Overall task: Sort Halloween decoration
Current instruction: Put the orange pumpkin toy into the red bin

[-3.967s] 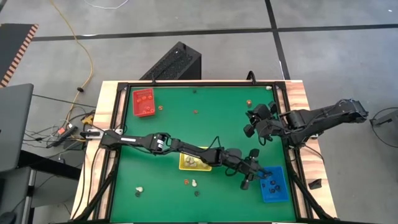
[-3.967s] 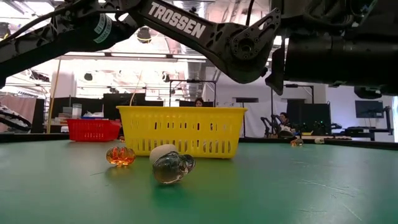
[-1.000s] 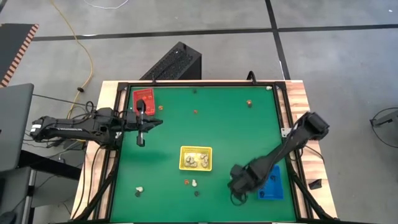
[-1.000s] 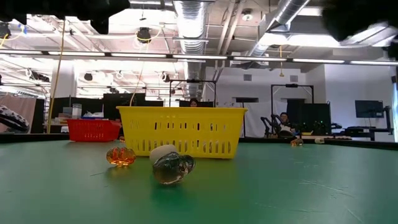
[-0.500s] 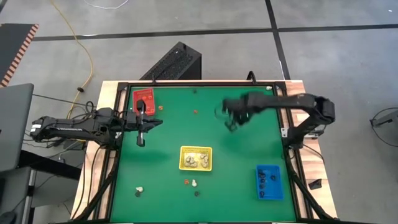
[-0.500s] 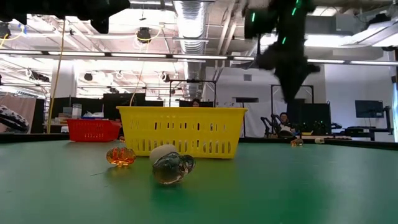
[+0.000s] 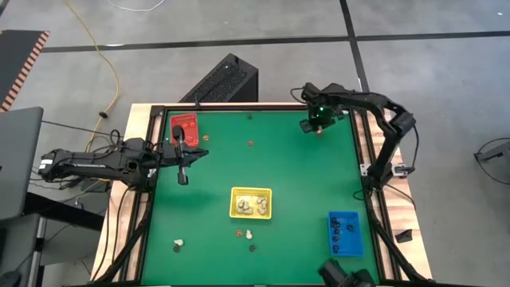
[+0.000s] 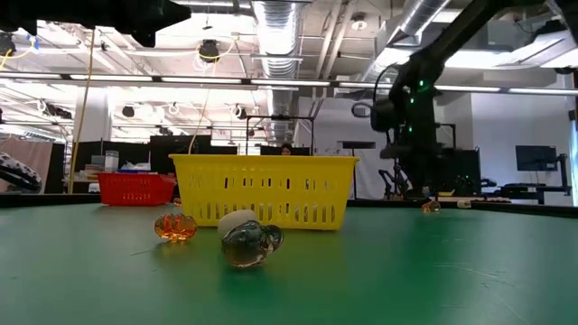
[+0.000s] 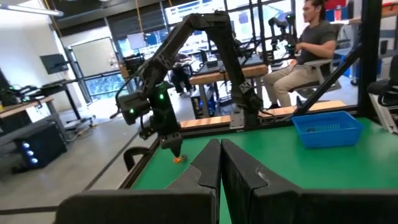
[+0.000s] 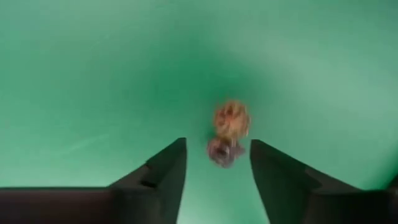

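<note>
Orange-brown trinket [image 10: 231,118] lies on the green table [image 7: 295,183] near its far right corner, under the right gripper [image 7: 317,124], jaws parted and empty; left gripper [image 7: 182,157], jaws closed, hovers beside the red tray [image 7: 184,130]

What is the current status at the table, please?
Right gripper open above an orange trinket at the far right corner. Left gripper shut, waiting beside red tray. Nothing blocking.
</note>
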`<state>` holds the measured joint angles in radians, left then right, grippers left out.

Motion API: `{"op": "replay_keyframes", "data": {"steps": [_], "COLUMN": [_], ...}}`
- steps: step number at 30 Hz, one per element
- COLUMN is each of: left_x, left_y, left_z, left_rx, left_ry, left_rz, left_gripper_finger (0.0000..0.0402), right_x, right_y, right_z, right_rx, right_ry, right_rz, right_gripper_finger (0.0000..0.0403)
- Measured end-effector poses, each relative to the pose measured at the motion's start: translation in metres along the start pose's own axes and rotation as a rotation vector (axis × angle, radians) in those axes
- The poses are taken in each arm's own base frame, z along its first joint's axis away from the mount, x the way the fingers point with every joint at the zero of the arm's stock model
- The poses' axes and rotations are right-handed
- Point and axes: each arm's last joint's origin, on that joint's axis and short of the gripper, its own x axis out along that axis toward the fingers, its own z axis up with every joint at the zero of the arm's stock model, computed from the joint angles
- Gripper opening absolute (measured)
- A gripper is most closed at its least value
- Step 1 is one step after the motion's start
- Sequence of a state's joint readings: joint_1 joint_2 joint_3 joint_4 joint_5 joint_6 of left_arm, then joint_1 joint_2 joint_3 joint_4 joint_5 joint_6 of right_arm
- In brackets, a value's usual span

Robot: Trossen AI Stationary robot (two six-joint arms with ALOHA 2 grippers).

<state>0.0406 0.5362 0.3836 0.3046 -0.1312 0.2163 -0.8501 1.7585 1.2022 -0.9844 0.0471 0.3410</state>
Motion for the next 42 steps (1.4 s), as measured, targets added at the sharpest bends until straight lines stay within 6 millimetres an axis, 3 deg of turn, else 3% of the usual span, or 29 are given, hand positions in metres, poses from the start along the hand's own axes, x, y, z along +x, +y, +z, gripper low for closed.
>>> {"op": "replay_keyframes", "data": {"steps": [5,14,29,35,42], "left_x": [0.0,0.0,0.0,0.0,0.0], "left_y": [0.0,0.002,0.002,0.002,0.002], "left_z": [0.0,0.0,-0.001,-0.001,-0.001], "left_rx": [0.009,0.026,0.026,0.026,0.025], "left_ry": [0.003,0.012,0.02,0.023,0.023], "left_rz": [0.012,0.052,0.057,0.057,0.056], "left_gripper_finger": [0.0,0.0,0.0,0.0,0.0], "right_x": [0.016,0.026,0.027,0.027,0.025], "right_y": [-0.009,-0.007,-0.004,0.005,0.023], "right_z": [0.009,0.013,0.012,0.01,0.007], "right_rx": [-0.015,-0.041,-0.052,-0.083,-0.131], "right_ry": [0.033,0.041,0.055,0.053,0.027], "right_rz": [-0.002,0.023,0.046,0.065,0.108], "right_gripper_finger": [0.0248,0.0241,0.0155,0.0121,0.0114]}}
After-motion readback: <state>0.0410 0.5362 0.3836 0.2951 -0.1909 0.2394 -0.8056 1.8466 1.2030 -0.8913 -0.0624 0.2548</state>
